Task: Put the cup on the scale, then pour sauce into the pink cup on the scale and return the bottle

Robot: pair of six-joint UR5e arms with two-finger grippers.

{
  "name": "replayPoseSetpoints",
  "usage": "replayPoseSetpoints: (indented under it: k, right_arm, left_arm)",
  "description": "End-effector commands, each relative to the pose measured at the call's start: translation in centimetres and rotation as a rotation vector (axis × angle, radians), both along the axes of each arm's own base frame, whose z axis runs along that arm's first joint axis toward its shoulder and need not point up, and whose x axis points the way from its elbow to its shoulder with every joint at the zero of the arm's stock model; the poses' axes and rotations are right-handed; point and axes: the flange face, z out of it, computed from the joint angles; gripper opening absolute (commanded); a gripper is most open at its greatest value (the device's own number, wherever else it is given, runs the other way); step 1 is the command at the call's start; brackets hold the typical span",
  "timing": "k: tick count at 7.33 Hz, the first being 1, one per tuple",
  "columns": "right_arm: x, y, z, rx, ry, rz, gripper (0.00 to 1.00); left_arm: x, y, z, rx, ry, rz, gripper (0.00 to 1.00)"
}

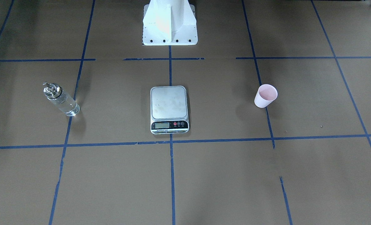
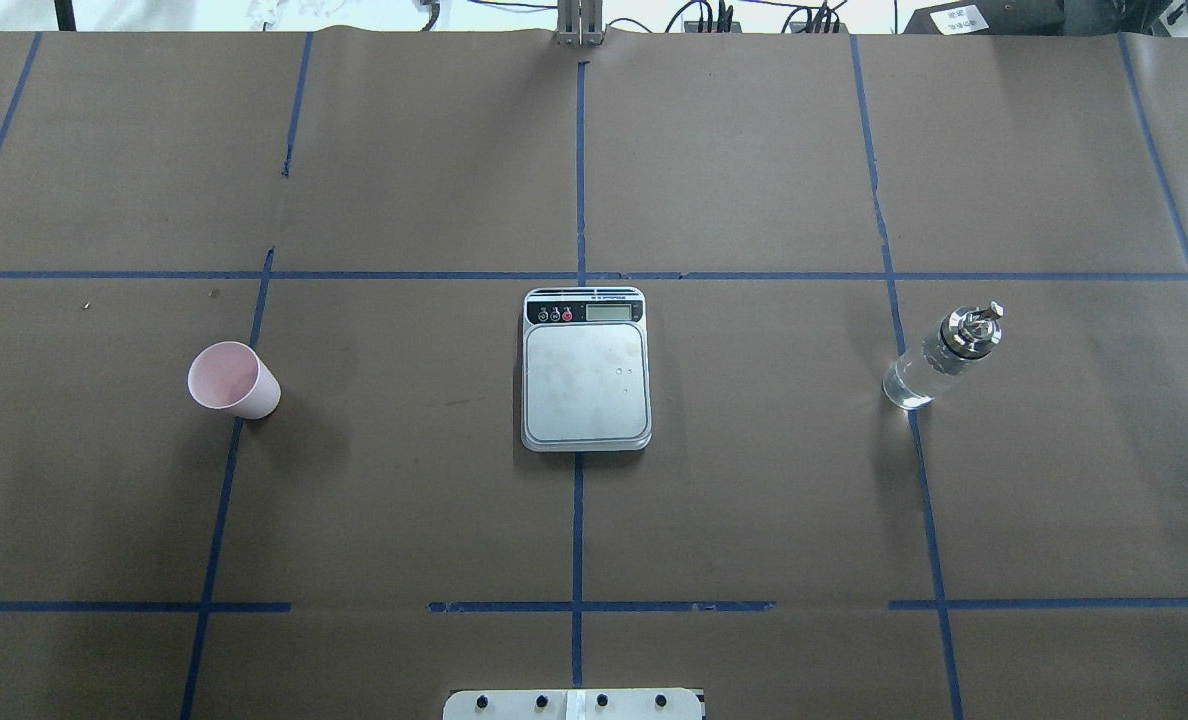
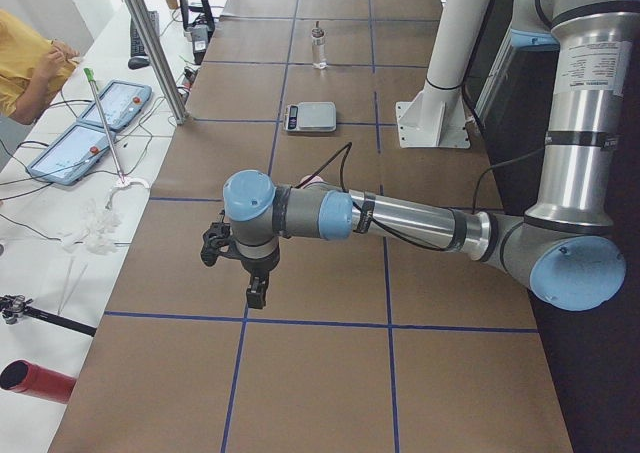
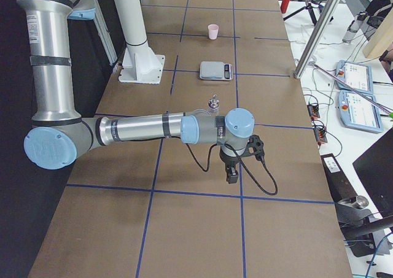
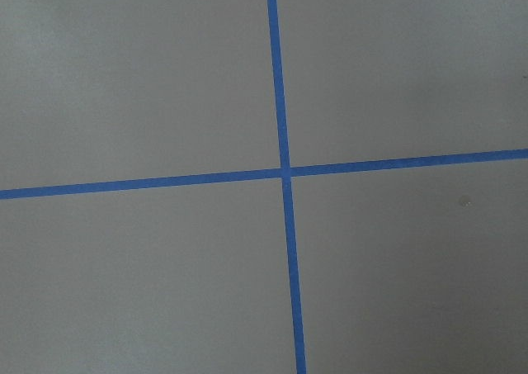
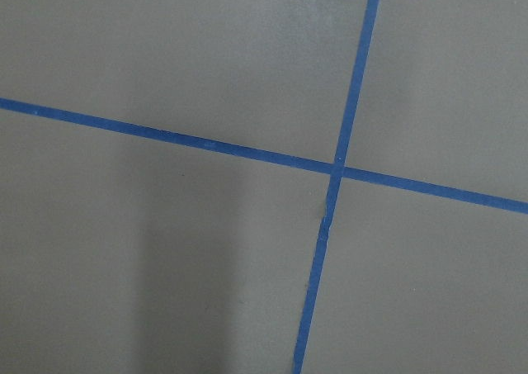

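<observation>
Zero steps are done: you are at the first, setting the cup point(image 2: 232, 380) on the scale point(image 2: 586, 372). Across the overhead view, cup, scale and bottle point(image 2: 944, 358) stand upright, well apart. Your left gripper point(image 3: 257, 295) hangs well away from the cup, so reach first; whether it or the right gripper point(image 4: 232, 177) is spread, I cannot tell

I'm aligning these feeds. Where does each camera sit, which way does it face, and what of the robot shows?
Front-facing: across the table, facing the robot, steeply down; only its base.
Overhead: behind the robot, looking forward and down; base edge only.
Exterior left: table's left end; left arm near.
Exterior right: table's right end; right arm near.
Left wrist: down at a tape cross; no body.
Right wrist: likewise.
Shared: front-facing and overhead both show cup, scale, bottle, mirrored.
</observation>
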Motion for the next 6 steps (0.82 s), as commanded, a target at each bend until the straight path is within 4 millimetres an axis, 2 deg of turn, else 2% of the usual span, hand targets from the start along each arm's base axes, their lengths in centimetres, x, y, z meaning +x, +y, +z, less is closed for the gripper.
replayPoseSetpoints:
  k: [1, 2, 3, 5, 6]
  right_arm:
    - [0.0, -0.1, 0.3, -0.006, -0.006, 0.001, 1.00]
    - [-0.1, -0.2, 0.0, -0.002, -0.008, 0.002, 1.00]
    - [-0.1, -0.1, -0.1, 0.003, -0.008, 0.001, 1.00]
    - [-0.1, 0.1, 0.6, -0.016, -0.011, 0.001, 1.00]
    - [-0.3, 0.0, 0.5, -0.001, -0.014, -0.001, 1.00]
  left_arm:
    - [0.0, 0.7, -2.1, 0.067, 0.012, 0.014, 1.00]
    - [1.0, 1.5, -3.9, 0.097, 0.123, 0.034, 1.00]
    - [1.1, 1.7, -3.3, 0.086, 0.135, 0.035, 1.00]
    - [1.5, 1.4, -3.7, 0.104, 0.145, 0.047, 1.00]
    - [1.6, 1.7, -5.4, 0.152, 0.156, 0.051, 1.00]
